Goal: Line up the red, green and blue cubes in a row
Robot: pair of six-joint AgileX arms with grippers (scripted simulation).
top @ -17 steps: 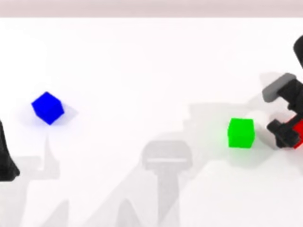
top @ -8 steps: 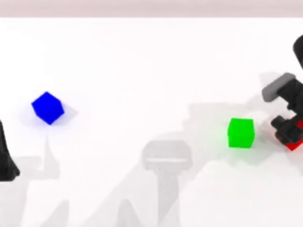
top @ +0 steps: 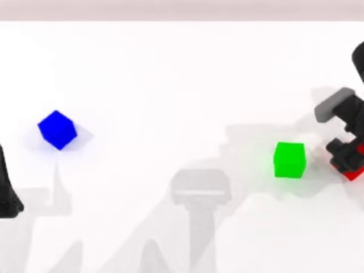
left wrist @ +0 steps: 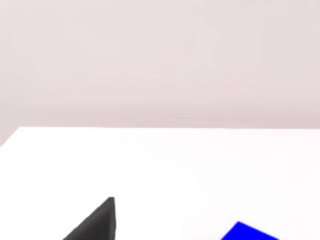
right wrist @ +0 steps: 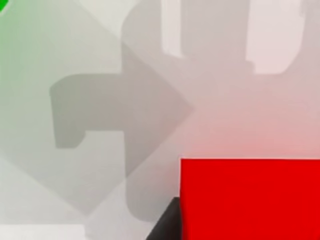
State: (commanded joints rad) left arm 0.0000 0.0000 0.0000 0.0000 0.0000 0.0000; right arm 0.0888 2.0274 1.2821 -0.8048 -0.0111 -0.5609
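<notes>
The blue cube [top: 57, 129] is showing a deep, plain blue against the white table [top: 170, 85], and the green cube [top: 289, 160] is showing a bright, unpatterned green. The red cube [top: 355, 165] is showing solid bright red beneath the black right gripper [top: 345, 157]. The left gripper [top: 8, 190] is showing black too, and grey shadows are lying across the white surface.

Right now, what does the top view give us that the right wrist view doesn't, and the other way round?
Only the top view shows the blue cube far on the table's left, the parked left arm at the left edge, the whole green cube, and the right gripper down over the red cube at the right edge. Only the right wrist view shows the red cube's broad face close up, beside a dark fingertip. Both show the red cube, some green, and the white table.
</notes>
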